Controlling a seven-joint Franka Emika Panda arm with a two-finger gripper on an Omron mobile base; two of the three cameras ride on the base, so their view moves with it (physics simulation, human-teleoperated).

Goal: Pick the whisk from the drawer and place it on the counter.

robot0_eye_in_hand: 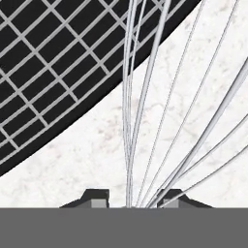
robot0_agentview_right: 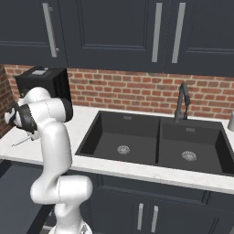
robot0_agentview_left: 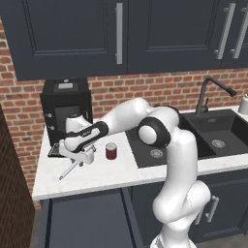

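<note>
Left base view: gripper [robot0_agentview_left: 83,160] low over the counter [robot0_agentview_left: 121,169]; whisk [robot0_agentview_left: 69,170] lies slanted on the slab beside a red can [robot0_agentview_left: 111,151].
Right base view: whisk handle [robot0_agentview_right: 20,142] on the counter's left end.
Hand view: wire loops [robot0_eye_in_hand: 140,97] between the fingertips [robot0_eye_in_hand: 97,197]; whether they grip or stand released, cannot tell.

base views flank counter [robot0_agentview_left: 97,177], hand view perhaps close

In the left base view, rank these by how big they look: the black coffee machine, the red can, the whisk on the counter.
1. Black box-shaped coffee machine, by far the largest.
2. Slim whisk with thin pale handle: longer than the can, though partly hidden under the gripper.
3. Small red cylindrical can: shortest, but thicker than the whisk handle.
</note>
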